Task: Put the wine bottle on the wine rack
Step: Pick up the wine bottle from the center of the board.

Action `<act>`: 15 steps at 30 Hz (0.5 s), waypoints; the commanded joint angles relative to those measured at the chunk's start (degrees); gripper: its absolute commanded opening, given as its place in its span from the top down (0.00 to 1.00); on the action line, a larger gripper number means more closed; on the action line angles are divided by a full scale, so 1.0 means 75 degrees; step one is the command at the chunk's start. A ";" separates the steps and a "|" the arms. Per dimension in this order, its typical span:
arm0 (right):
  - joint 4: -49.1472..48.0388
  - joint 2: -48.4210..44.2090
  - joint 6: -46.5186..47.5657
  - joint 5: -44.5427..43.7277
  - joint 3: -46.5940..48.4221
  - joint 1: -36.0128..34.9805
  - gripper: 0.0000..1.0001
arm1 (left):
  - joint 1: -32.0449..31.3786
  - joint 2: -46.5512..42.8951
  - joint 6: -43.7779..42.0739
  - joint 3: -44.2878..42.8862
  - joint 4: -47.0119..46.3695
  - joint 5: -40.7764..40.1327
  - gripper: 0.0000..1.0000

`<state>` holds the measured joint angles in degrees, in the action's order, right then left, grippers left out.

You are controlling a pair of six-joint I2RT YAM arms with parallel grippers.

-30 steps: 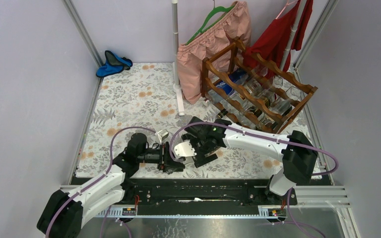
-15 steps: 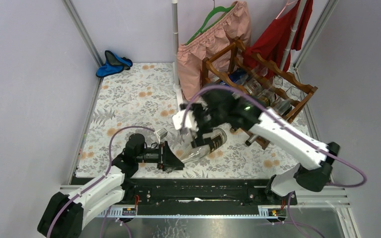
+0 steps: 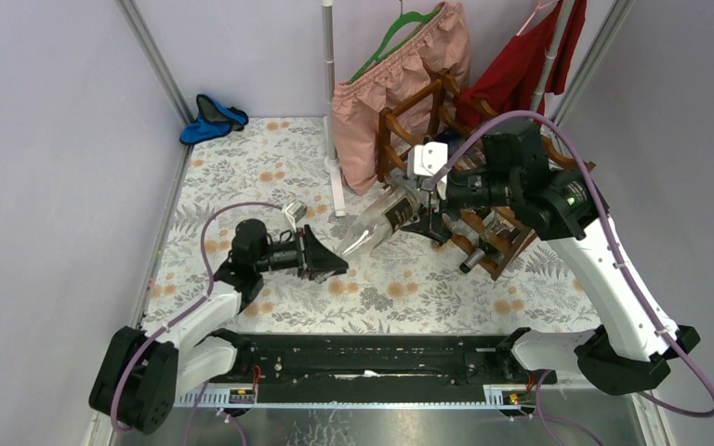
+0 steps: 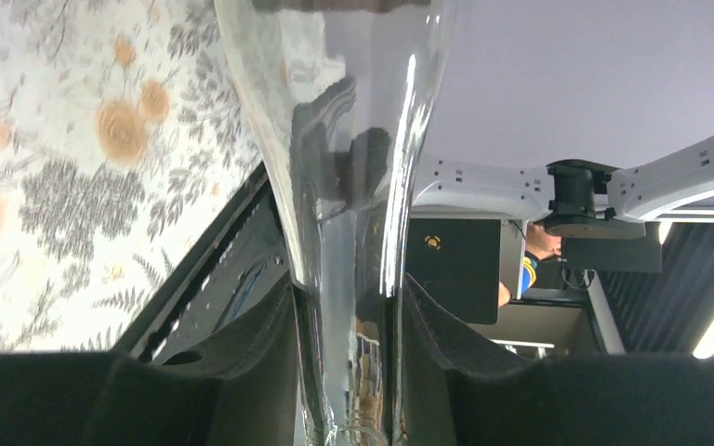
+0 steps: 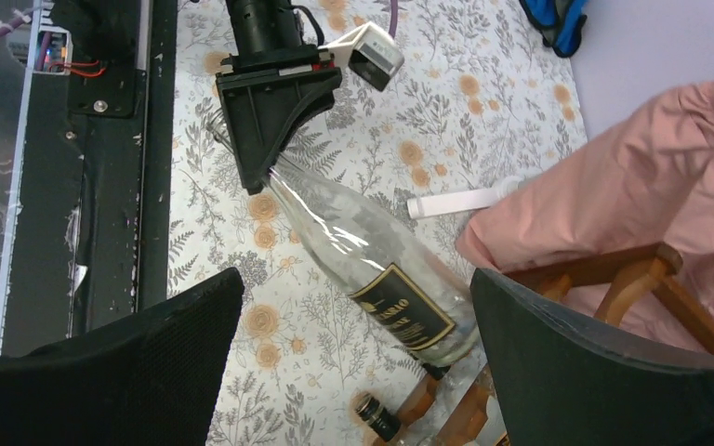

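Note:
The wine bottle [image 3: 383, 221] is clear glass with a black label [image 5: 402, 308]. It slants from its neck up to its base, which is at the front of the wine rack [image 3: 497, 243]. My left gripper [image 3: 331, 264] is shut on the neck [image 4: 351, 195], with a black finger [image 4: 258, 358] pressed on each side of the glass. My right gripper [image 3: 433, 199] hovers over the bottle's base end by the reddish-brown rack rails [image 5: 614, 279]. It [image 5: 355, 295] is open wide, and the labelled body lies below its fingers without touching them.
Other bottles lie in the rack, and one dark capped neck [image 5: 377, 418] pokes out at the front. A pink garment [image 3: 400, 84] and a red one [image 3: 521, 65] hang behind the rack beside a white pole [image 3: 330, 93]. A blue item [image 3: 209, 116] lies in the far left corner.
My right arm swung from the front middle of the table back to the rack. The bottle's body end rose and travelled with it. My left gripper kept the neck and moved a little farther out.

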<state>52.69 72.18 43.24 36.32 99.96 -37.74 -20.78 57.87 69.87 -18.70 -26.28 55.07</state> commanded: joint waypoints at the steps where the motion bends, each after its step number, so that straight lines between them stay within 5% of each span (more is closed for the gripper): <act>1: -0.0443 -0.0233 -0.0685 0.0226 -0.0051 0.0354 0.00 | 0.0084 0.0398 -0.0687 -0.1242 -0.2816 0.0308 1.00; 8: -0.1103 -0.0086 -0.1309 -0.1470 -0.0205 0.0665 0.00 | 0.0171 0.1537 -0.0651 -0.2028 -0.3343 0.0384 1.00; 15: -0.1287 0.0322 -0.1566 -0.1065 -0.0108 0.1677 0.00 | 0.0339 0.2134 -0.0622 -0.2408 -0.3512 0.0614 1.00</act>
<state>46.52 73.71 34.04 28.14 98.37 -27.77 -19.07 74.54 68.23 -32.01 -36.42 56.55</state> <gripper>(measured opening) 0.996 0.426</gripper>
